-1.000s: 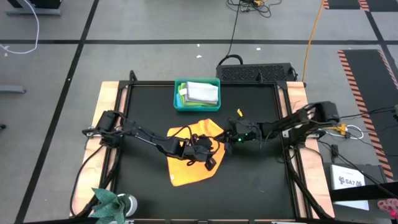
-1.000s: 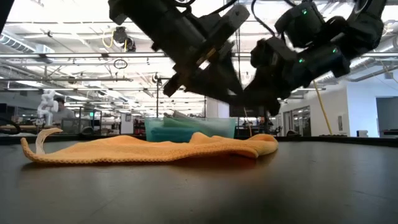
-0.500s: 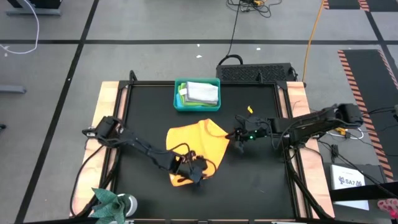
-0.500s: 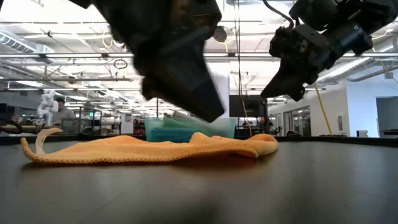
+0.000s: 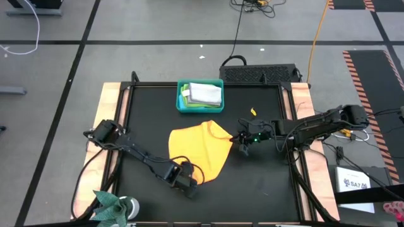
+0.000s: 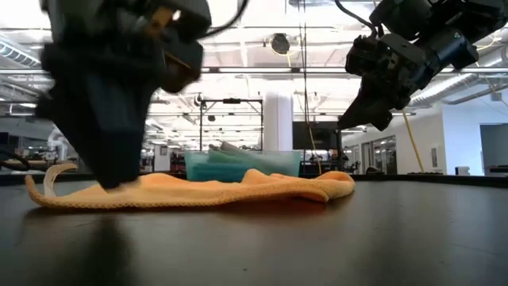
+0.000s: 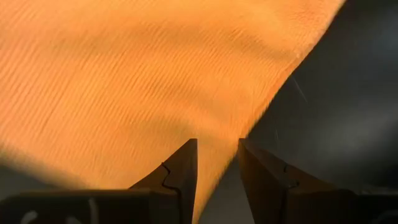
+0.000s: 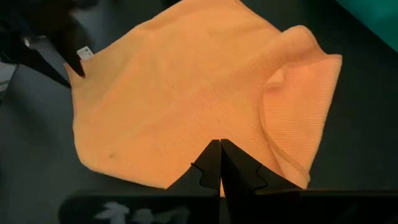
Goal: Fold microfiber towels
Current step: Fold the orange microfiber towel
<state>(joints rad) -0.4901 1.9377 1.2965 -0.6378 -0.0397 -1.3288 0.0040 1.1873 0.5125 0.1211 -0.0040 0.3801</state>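
Orange-yellow towel (image 5: 199, 151): spread mid-table, one corner folded over, seen in right wrist view. Left gripper (image 7: 214, 163): jaws parted at the towel's near edge, empty. Right gripper (image 8: 220, 163): closed, empty, above the towel's right edge. Teal bin (image 5: 200, 96): folded towels inside, at the table's far edge.

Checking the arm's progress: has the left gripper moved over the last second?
Yes. The left gripper has moved away from the teal plastic bin to the orange-yellow towel's near edge.

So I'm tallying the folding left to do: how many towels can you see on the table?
3 visible: the orange towel spread mid-table, plus a grey towel over a lime green towel in the teal bin at the far edge. More may be hidden beneath those.
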